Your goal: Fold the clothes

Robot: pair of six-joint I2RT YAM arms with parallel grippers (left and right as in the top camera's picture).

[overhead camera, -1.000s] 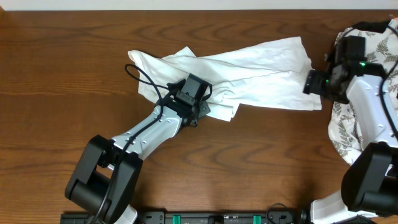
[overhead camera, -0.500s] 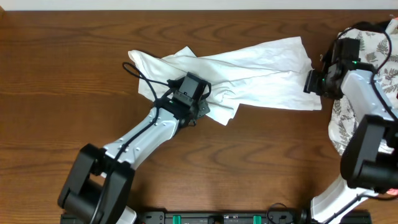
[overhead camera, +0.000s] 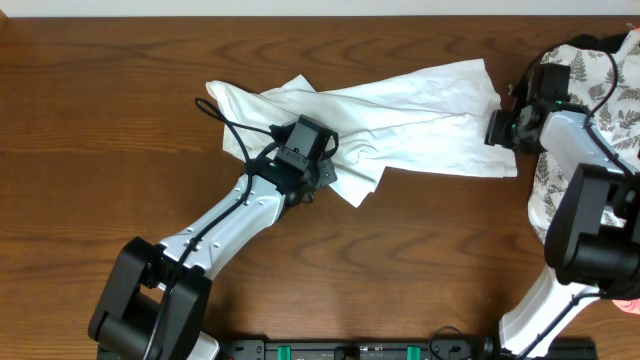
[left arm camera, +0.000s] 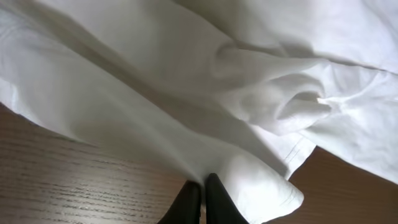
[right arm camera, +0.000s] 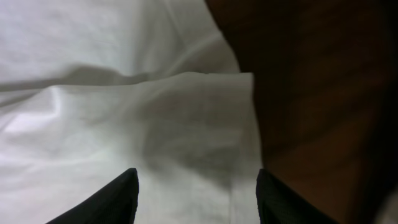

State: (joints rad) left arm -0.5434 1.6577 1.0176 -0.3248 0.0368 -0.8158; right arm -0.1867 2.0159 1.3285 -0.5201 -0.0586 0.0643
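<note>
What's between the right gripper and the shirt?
Nothing visible. The right gripper is open directly over the shirt at its end, with only white fabric below the jaws. The fern-print cloth lies on the gripper's far side, away from the shirt.

Cuts off fern-print cloth [overhead camera: 605, 75] at overhead's right edge; hides part of T-shirt [overhead camera: 420, 110] under left hand [overhead camera: 322, 172].

Plain white cotton T-shirt [overhead camera: 420, 110] on dark brown wood-grain table [overhead camera: 100, 130]; white cloth with grey fern-leaf print [overhead camera: 610, 65] at 3 o'clock; robot arms [overhead camera: 240, 205] pale grey and black.
</note>
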